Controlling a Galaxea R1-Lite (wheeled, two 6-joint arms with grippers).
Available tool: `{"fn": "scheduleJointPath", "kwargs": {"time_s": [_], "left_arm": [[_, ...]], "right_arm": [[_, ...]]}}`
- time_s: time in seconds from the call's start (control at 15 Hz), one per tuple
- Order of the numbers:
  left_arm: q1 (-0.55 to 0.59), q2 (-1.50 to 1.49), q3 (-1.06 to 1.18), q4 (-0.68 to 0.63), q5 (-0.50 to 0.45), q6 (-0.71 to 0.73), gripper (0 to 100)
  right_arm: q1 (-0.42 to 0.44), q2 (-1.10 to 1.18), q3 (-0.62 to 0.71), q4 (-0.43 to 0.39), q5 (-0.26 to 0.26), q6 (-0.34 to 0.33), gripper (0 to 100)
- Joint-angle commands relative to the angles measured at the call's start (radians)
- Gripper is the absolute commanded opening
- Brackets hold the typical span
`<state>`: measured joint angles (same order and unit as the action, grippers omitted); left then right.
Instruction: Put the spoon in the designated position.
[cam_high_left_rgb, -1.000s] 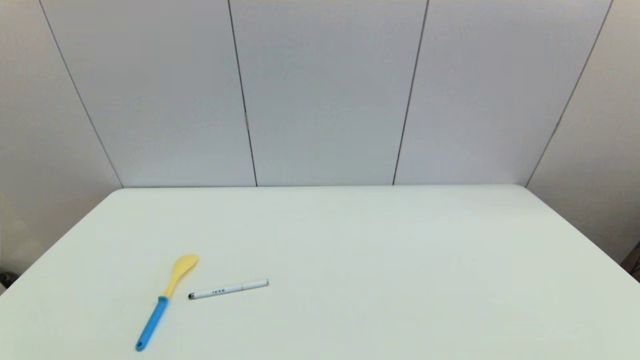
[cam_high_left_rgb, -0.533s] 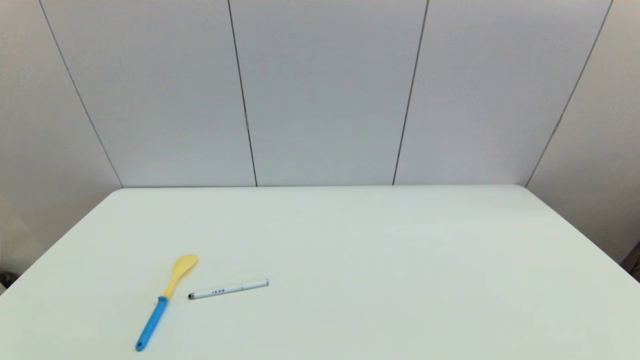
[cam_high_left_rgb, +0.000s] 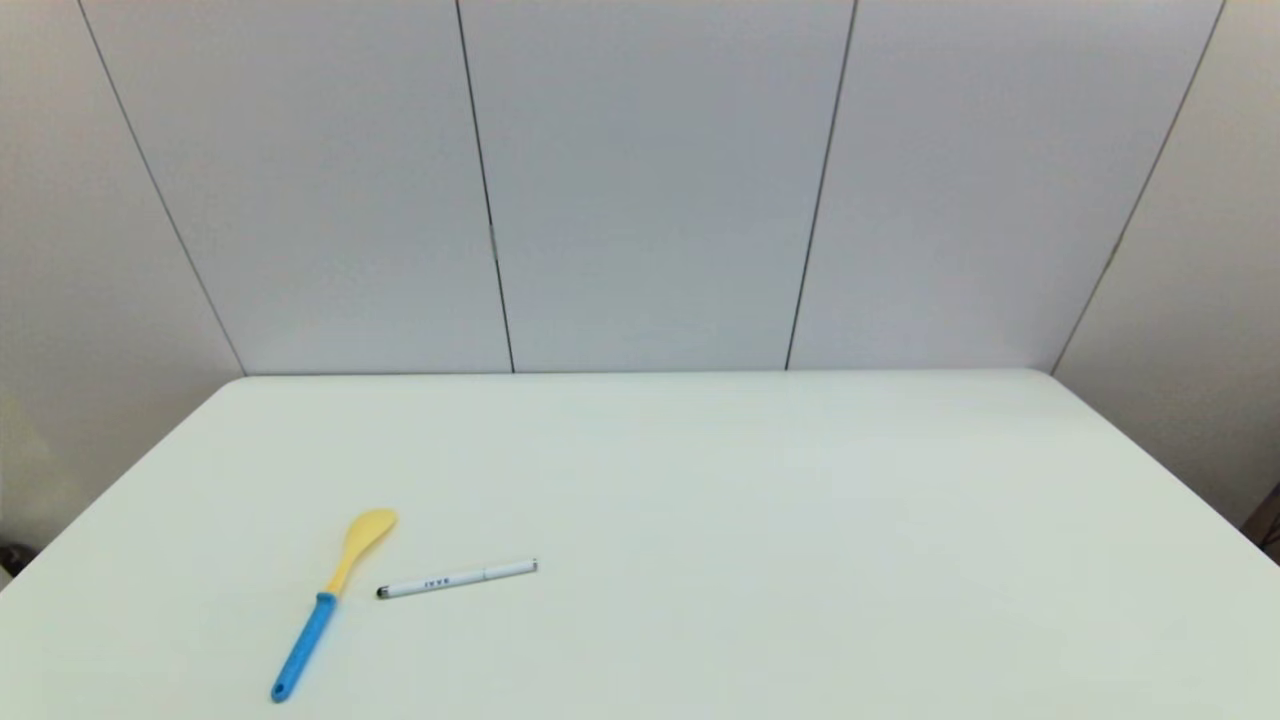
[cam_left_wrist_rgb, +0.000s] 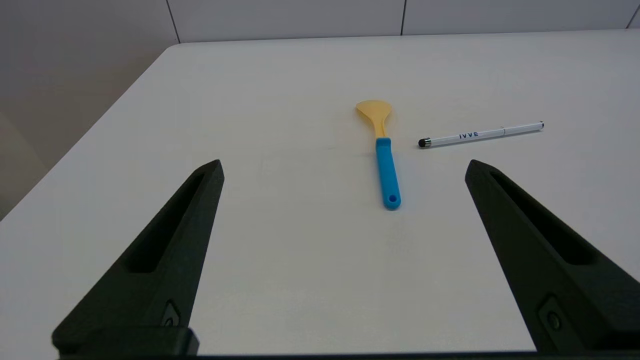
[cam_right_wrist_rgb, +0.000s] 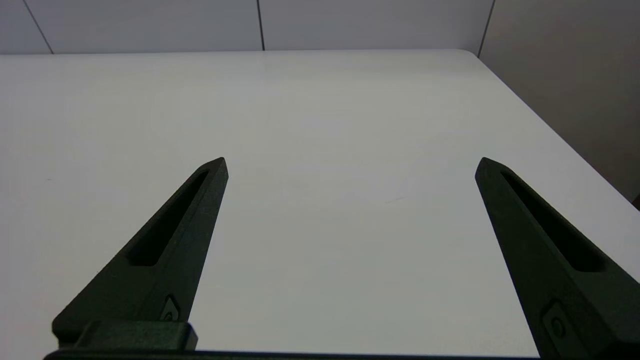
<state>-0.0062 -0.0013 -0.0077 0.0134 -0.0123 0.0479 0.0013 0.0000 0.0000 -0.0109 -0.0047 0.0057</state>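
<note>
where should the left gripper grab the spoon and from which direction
Probably the blue handle of the spoon, from above with the fingers across its width. It lies flat on the table, its tail toward the robot's near-left side. The pen sits to the right of its neck, apart. The left gripper is open, facing it.

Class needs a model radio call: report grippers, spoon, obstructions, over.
Left gripper open, short of the spoon; right gripper open, parked over bare table. Spoon flat, untouched. Pen beside its neck, apart.
</note>
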Motion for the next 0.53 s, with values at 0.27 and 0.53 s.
{"fn": "scheduleJointPath", "kwargs": {"time_s": [0.27,0.53], "left_arm": [[-0.001,0.001,0.0,0.0,0.0,0.0,100],[0.0,0.001,0.0,0.0,0.0,0.001,100]], "right_arm": [[0.0,0.002,0.002,-0.003,-0.001,0.0,100],[0.0,0.0,0.002,-0.001,0.0,0.0,100]]}}
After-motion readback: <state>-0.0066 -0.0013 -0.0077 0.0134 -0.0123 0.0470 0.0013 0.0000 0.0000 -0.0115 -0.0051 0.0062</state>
